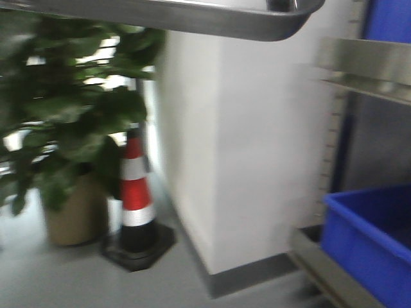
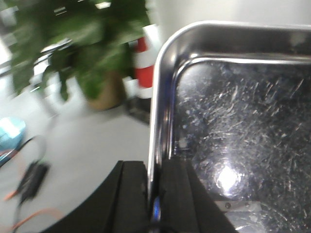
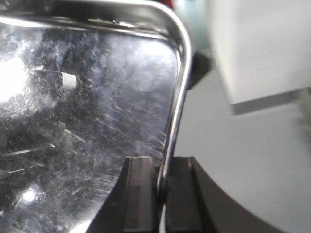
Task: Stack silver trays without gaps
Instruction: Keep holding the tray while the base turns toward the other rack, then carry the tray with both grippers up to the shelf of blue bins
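A silver tray [image 1: 212, 16] hangs in the air across the top of the front view, seen from below. My left gripper [image 2: 152, 170] is shut on its left rim, one black finger outside the wall and one inside. The scratched shiny bottom of the silver tray [image 2: 243, 121] fills the right of the left wrist view. My right gripper [image 3: 163, 167] is shut on the tray's right rim in the same way, with the silver tray [image 3: 82, 111] spreading to its left. Only this one tray shows.
A white wall column [image 1: 250, 147] stands ahead. A red-and-white traffic cone [image 1: 137, 199] and a potted plant [image 1: 70, 147] are on the grey floor at left. At right stand a steel shelf [image 1: 366, 70] and a blue bin [image 1: 372, 237]. Cables [image 2: 29, 189] lie on the floor.
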